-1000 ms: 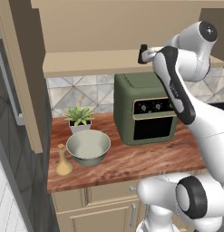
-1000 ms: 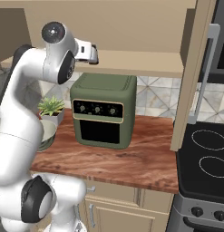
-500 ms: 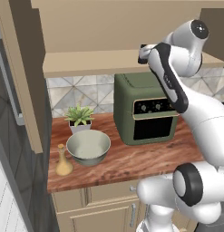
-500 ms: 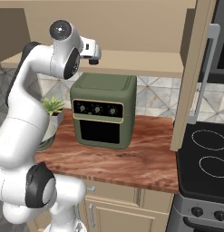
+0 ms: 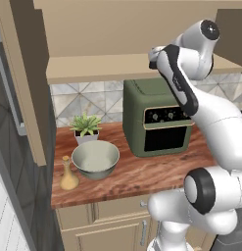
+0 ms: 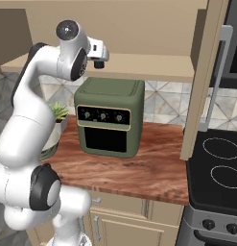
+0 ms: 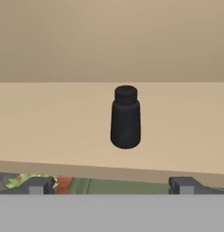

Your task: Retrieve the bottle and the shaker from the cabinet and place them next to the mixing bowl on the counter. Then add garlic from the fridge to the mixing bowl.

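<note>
A black shaker stands upright on the cabinet shelf, straight ahead of my gripper and some way back from the shelf's front edge. The gripper hovers at the front edge of the shelf, open and holding nothing. A tan bottle stands on the counter just left of the grey-green mixing bowl. The garlic is out of view.
A green countertop oven sits under the shelf, right below the hand. A potted plant stands behind the bowl. Open cabinet doors hang at both sides. A stove lies to the right.
The arm's upper joints have lifted and swung, while the hand has stayed almost in place at the shelf edge. The jaws remain open.
</note>
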### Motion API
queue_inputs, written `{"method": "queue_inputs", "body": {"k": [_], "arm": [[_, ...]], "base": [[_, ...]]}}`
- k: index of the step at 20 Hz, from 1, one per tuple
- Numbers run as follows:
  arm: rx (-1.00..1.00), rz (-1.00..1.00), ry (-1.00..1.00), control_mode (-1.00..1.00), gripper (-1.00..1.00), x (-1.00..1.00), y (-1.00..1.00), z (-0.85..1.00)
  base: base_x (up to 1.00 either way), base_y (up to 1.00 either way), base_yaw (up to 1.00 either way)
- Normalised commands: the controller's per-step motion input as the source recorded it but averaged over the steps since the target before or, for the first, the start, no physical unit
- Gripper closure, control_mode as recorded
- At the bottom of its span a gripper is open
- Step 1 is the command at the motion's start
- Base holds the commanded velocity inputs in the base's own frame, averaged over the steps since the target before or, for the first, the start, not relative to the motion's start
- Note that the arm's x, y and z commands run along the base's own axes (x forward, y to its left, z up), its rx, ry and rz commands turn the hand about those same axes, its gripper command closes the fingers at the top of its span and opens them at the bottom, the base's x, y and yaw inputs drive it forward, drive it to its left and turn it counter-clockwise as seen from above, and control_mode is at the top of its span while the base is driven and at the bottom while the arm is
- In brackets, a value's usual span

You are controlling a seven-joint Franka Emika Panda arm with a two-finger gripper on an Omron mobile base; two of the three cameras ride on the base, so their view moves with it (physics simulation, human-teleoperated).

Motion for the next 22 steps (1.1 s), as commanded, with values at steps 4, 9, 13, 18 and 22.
{"method": "queue_inputs", "body": {"k": [4, 9, 13, 18, 22], "arm": [[0.0, -0.02, 0.0, -1.0, -1.0, 0.16, -0.06, -0.07], [0.0, -0.02, 0.0, -1.0, -1.0, 0.2, -0.01, -0.1], [0.0, -0.01, 0.0, -1.0, -1.0, 0.26, 0.0, -0.09], [0.0, 0.0, 0.0, -1.0, -1.0, 0.35, 0.0, -0.01], [0.0, 0.0, 0.0, -1.0, -1.0, 0.35, 0.0, 0.0]], "base": [[0.0, 0.0, 0.0], [0.0, 0.0, 0.0], [0.0, 0.0, 0.0], [0.0, 0.0, 0.0], [0.0, 0.0, 0.0]]}}
